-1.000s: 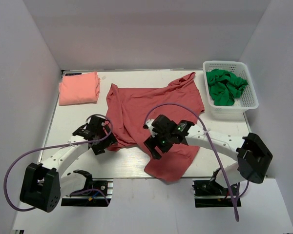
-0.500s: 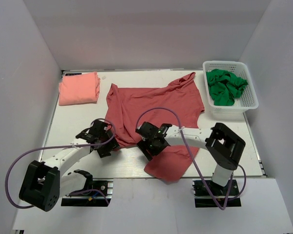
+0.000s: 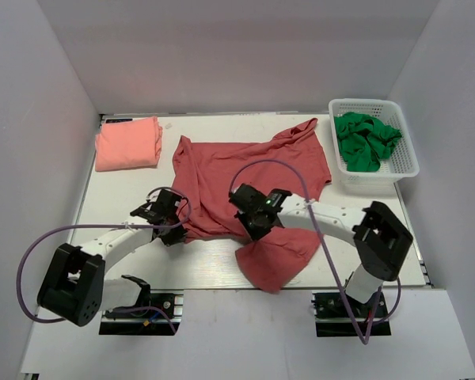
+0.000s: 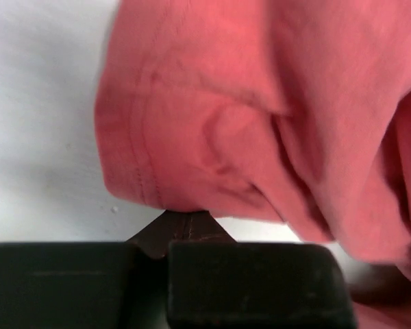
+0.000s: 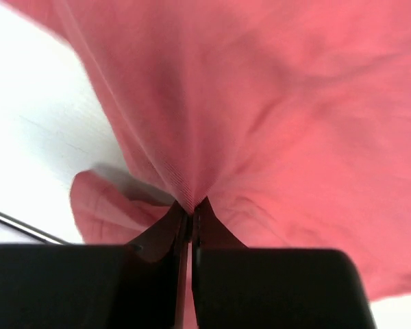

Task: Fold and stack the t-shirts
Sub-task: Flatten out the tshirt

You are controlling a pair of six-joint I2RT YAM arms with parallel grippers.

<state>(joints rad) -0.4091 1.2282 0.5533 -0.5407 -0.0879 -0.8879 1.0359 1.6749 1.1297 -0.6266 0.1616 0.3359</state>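
- Folding of the brick-red t-shirt (image 3: pixel 253 166) looks like the step in hand. It lies rumpled and only partly spread across the middle of the table (image 3: pixel 127 198), with its collar toward the far right and a loose lobe reaching the near edge.
- The left gripper (image 4: pixel 185 221) has its jaws pressed together on a stitched hem at the shirt's near-left corner. The cloth bunches up just above the fingertips.
- The right gripper (image 5: pixel 192 209) is also closed tight, pinching a ridge of cloth near the middle of the shirt's near side. Creases fan out from the pinch.
- The salmon-pink t-shirt (image 3: pixel 128 142) sits folded at the far-left corner, well apart from both arms. I judge that one finished and waiting as the base of the stack.
- A white basket (image 3: pixel 364 101) at the far right holds crumpled green cloth (image 3: pixel 366 141), possibly more work to come.
- With both pinches made, the next move probably calls for sliding the left point outward along the table while the right one stays about where it is. That would help the cloth lie flat and smooth.
- The right pinch sits inboard of the true corner, so the loose lobe may drag or fold under. A regrip nearer the edge could be needed before any clean fold.
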